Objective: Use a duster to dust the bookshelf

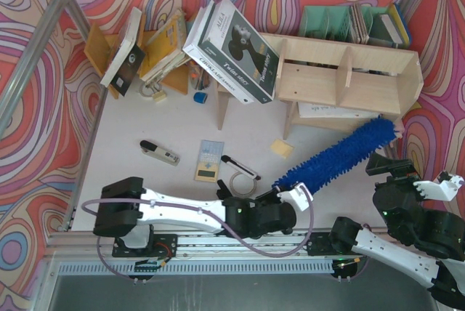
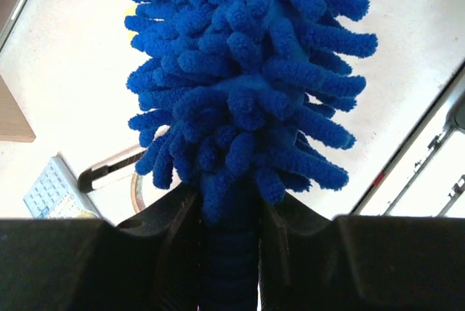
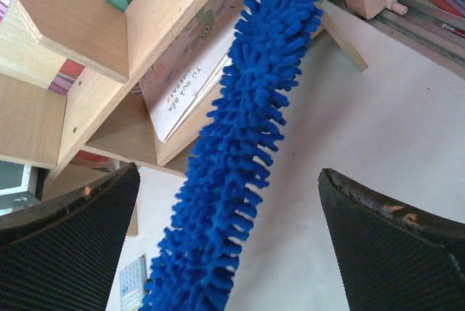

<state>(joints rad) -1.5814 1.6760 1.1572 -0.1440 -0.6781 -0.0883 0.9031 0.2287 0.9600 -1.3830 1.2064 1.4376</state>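
Snugly, the left pincer (image 2: 229,213) clamps the fluffy blue chenille duster (image 1: 341,155), tip just beside the pale plywood bookshelf (image 1: 349,78); the right pincer (image 3: 227,180) gapes empty.

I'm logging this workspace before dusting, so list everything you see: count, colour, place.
bookshelf: one, pale plywood, far right.
duster: one, bright blue, slanting toward the bookshelf's right end.
large book: one, white and black, leaning on bookshelf's left end.
book rack: one, orange-brown, far left.
file holder: one, green, behind the bookshelf.
calculator: one, pale, near centre.
sticky note: one, yellow, in front of the bookshelf.
box cutter: one, white and black, beside the calculator.
left gripper: one, black, shut on the duster.
right gripper: one, black, open, near the duster.
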